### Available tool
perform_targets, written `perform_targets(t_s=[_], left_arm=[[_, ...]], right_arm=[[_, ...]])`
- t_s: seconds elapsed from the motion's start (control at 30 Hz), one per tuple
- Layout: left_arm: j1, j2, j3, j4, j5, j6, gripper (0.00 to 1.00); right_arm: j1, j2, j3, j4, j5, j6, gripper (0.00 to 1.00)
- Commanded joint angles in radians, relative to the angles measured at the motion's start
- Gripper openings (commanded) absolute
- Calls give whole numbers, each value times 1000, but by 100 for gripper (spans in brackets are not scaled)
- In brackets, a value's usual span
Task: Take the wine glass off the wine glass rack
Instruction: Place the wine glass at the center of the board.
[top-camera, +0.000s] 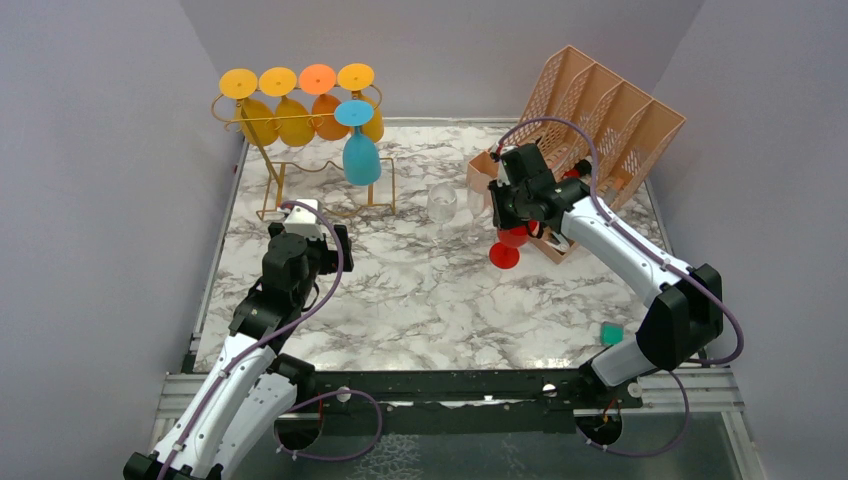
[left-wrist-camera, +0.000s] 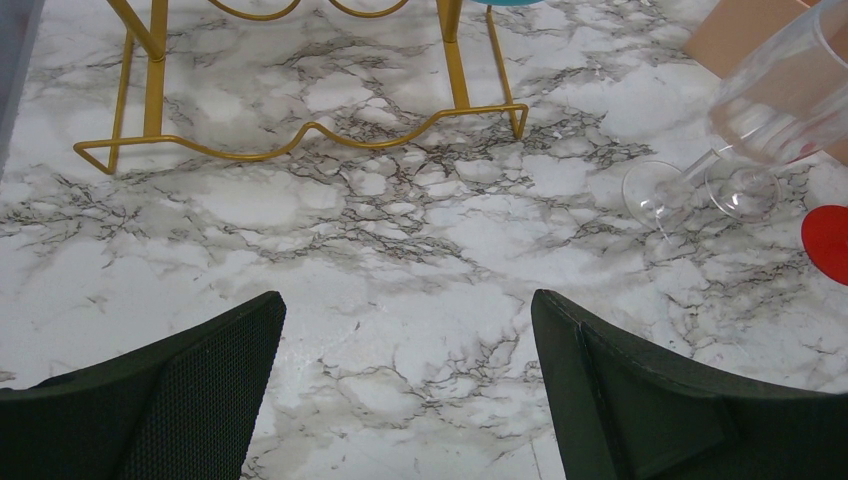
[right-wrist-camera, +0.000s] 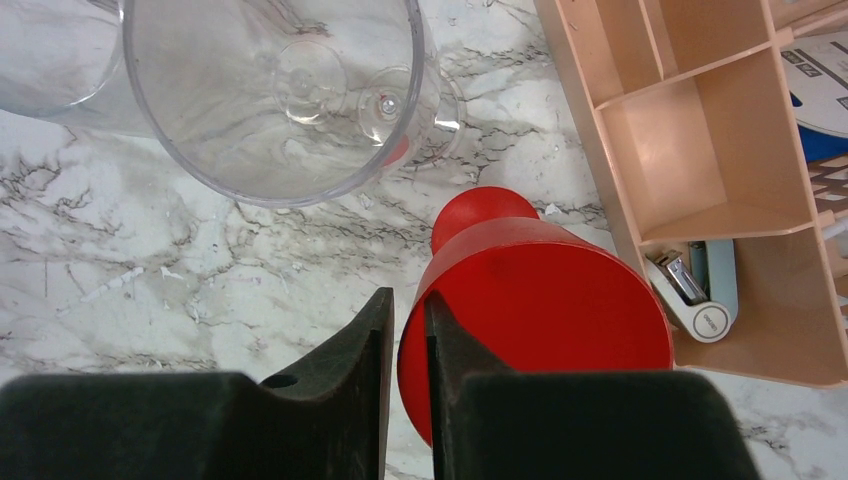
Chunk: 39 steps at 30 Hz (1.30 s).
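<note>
The gold wire wine glass rack (top-camera: 290, 165) stands at the back left, its foot rail (left-wrist-camera: 300, 140) also in the left wrist view. Yellow and orange glasses hang upside down from it, with a blue glass (top-camera: 360, 155) at the front. A red wine glass (top-camera: 512, 238) stands upright on the marble beside the organizer. My right gripper (top-camera: 516, 222) is over it; its jaws (right-wrist-camera: 405, 300) straddle the red rim (right-wrist-camera: 540, 290), slightly parted, one finger inside the bowl. My left gripper (top-camera: 318, 228) hovers wide open (left-wrist-camera: 408, 300) over bare marble in front of the rack.
Two clear glasses (top-camera: 442, 203) stand mid-table just left of the red one (right-wrist-camera: 270, 100). A peach lattice file organizer (top-camera: 600, 110) fills the back right, with a stapler (right-wrist-camera: 700, 290) in its base. A small teal object (top-camera: 611, 333) lies by the right arm.
</note>
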Motion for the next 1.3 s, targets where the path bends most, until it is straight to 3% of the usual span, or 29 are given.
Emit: perform_targets(t_s=[0.0, 0.3, 0.47, 0.7, 0.8, 1.03, 1.27], left_arm=[[7, -3, -10, 25, 25, 4, 99], [6, 2, -6, 20, 30, 2, 99], [7, 2, -3, 17, 38, -3, 99], [6, 18, 13, 2, 77, -36, 99], [6, 11, 12, 2, 117, -62, 99], [6, -11, 37, -7, 182, -199, 99], [6, 53, 165, -22, 207, -352, 99]], right_arm=[[4, -40, 44, 6, -14, 0, 22], [4, -157, 31, 3, -6, 13, 27], [4, -282, -49, 65, -86, 47, 30], [4, -480, -252, 255, -249, 172, 54], [4, -562, -346, 346, -319, 239, 60], [4, -695, -527, 512, -429, 397, 68], [4, -766, -608, 610, -473, 449, 69]])
